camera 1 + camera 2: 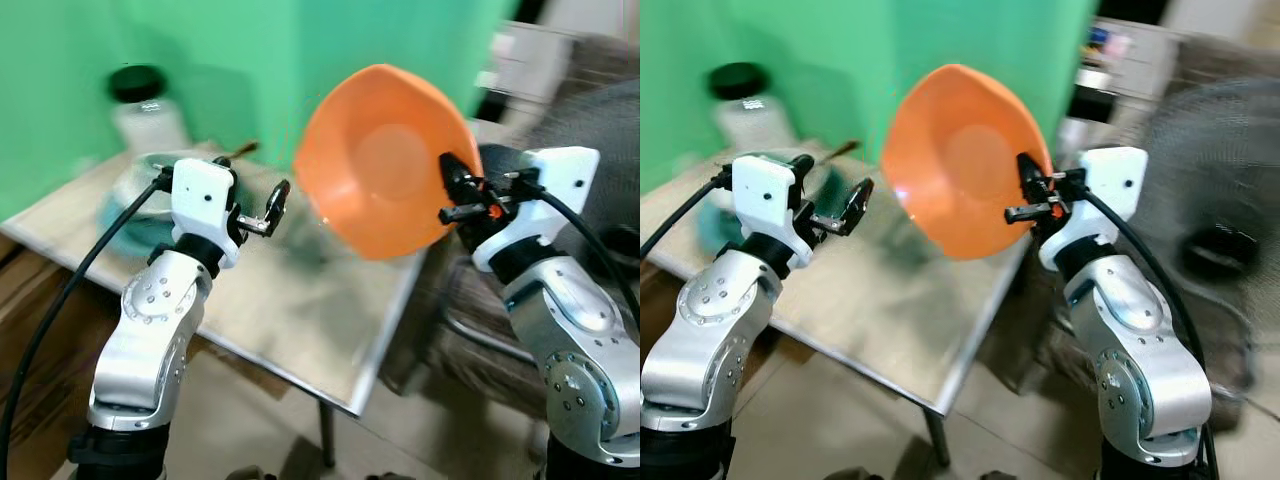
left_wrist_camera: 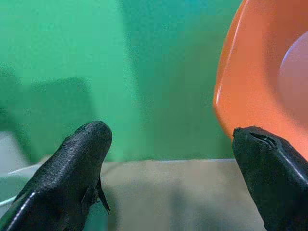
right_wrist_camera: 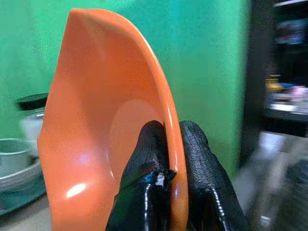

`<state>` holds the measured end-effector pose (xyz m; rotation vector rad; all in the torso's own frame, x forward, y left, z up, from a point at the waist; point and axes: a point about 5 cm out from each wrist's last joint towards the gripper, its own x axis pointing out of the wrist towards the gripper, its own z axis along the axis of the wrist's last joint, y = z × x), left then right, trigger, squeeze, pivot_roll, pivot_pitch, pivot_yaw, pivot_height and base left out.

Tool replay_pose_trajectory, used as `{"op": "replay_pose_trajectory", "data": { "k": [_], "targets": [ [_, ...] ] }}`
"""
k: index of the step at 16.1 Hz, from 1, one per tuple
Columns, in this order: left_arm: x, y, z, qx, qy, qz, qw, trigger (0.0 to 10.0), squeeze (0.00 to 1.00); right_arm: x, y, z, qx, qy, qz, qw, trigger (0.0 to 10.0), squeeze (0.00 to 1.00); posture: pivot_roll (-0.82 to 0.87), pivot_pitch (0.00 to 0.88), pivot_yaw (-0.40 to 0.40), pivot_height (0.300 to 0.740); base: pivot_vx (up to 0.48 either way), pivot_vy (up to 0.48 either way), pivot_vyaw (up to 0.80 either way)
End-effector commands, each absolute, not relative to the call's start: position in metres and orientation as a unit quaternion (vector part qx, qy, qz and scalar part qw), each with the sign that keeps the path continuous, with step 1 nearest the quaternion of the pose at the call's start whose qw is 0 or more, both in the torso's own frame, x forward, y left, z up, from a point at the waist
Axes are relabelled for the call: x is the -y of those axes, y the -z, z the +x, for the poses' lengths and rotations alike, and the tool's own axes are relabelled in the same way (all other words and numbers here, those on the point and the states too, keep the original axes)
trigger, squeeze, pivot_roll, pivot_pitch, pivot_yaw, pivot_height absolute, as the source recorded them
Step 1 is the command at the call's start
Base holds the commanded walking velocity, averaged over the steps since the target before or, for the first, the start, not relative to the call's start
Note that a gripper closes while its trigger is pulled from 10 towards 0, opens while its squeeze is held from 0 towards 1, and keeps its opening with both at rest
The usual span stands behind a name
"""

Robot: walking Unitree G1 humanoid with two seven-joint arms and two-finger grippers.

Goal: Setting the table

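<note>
A: We've got the orange bowl [image 1: 385,160] pinched at its rim by our right tool [image 3: 171,159]; it's tipped on edge, up in the air over the counter [image 1: 290,300].

B: And our left tool [image 1: 272,207]?

A: Fingers spread, nothing in it; hovers above the counter, near stacked dishes [image 1: 140,195] & a jar [image 1: 145,105].

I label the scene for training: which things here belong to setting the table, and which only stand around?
Job: orange bowl, pinched at its rim by the right gripper; table; stacked dishes; open left gripper.
Around: jar, fan, green wall.
</note>
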<state>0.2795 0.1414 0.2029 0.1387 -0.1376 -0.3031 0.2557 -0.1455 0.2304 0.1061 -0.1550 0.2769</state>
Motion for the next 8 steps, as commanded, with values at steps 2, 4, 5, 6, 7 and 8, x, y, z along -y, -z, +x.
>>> {"op": "replay_pose_trajectory", "data": {
  "k": [2,4,5,6,7,8],
  "targets": [
    [-0.141,-0.201,0.28,0.061,0.145,0.077,0.985,10.0,0.0,0.146,-0.231,0.255,0.092,-0.135,0.054,0.985,10.0,0.0,0.04,0.0,0.025,0.74,0.0,0.0,-0.8],
    [-0.147,-0.196,0.278,0.051,0.142,0.088,0.985,10.0,0.0,0.14,-0.223,0.251,0.088,-0.137,0.058,0.985,10.0,0.0,0.06,0.0,0.027,0.74,0.0,0.0,-0.8],
    [-0.15,-0.195,0.278,0.049,0.135,0.092,0.985,10.0,0.0,0.139,-0.221,0.25,0.089,-0.138,0.059,0.985,10.0,0.0,0.06,0.0,0.032,0.74,0.0,0.0,-0.8],
    [-0.15,-0.196,0.279,0.05,0.132,0.092,0.986,10.0,0.0,0.139,-0.222,0.25,0.09,-0.138,0.06,0.984,10.0,0.0,0.06,0.0,0.035,0.74,0.0,0.0,-0.8],
    [-0.147,-0.198,0.281,0.055,0.133,0.093,0.985,10.0,0.0,0.138,-0.221,0.25,0.092,-0.141,0.066,0.984,10.0,0.0,0.06,0.0,0.031,0.74,0.0,0.0,-0.8],
    [-0.146,-0.196,0.28,0.053,0.136,0.094,0.985,10.0,0.0,0.137,-0.22,0.25,0.09,-0.141,0.068,0.984,10.0,0.0,0.06,0.0,0.031,0.74,0.0,0.0,-0.8]
  ]
}}
